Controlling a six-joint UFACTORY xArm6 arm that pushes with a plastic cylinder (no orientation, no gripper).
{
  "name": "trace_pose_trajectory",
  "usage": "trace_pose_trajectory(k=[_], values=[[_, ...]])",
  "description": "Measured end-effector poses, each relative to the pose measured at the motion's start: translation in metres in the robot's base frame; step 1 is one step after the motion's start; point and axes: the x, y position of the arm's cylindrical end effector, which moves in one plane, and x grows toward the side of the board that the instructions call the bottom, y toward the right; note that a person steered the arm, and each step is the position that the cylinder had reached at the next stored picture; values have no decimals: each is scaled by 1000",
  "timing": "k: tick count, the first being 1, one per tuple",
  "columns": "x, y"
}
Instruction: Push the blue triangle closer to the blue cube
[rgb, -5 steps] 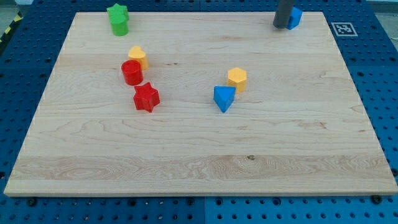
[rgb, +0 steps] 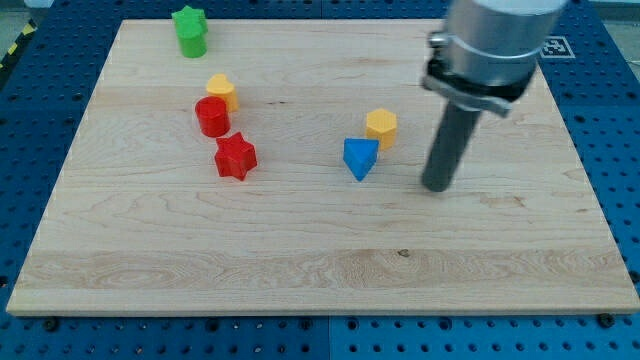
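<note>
Two red blocks (rgb: 212, 116), two yellow (rgb: 381, 127), two green (rgb: 189, 31), one blue triangle (rgb: 360, 158)

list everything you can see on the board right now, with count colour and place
green star block: 1, green, board's top left corner
green cylinder: 1, green, just below the green star
yellow block: 1, yellow, left of centre, touching the red cylinder
red cylinder: 1, red, just below it
red star block: 1, red, below the cylinder
orange-yellow hexagonal block: 1, centre
blue triangle: 1, blue, below-left of the hexagonal block
blue cube: not visible, possibly behind the arm
wooden board: 1, light wood
my tip: 1, dark rod, right of the blue triangle, apart
</note>
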Motion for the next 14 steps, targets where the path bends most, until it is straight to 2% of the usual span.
trace_pose_trajectory(k=[2, 3, 4, 6, 8, 10, 12, 14], values=[[17, -88], [-7, -89], [-12, -87], [-13, -45], [-30, -46], [-47, -10], [-79, 24], [-118, 31]])
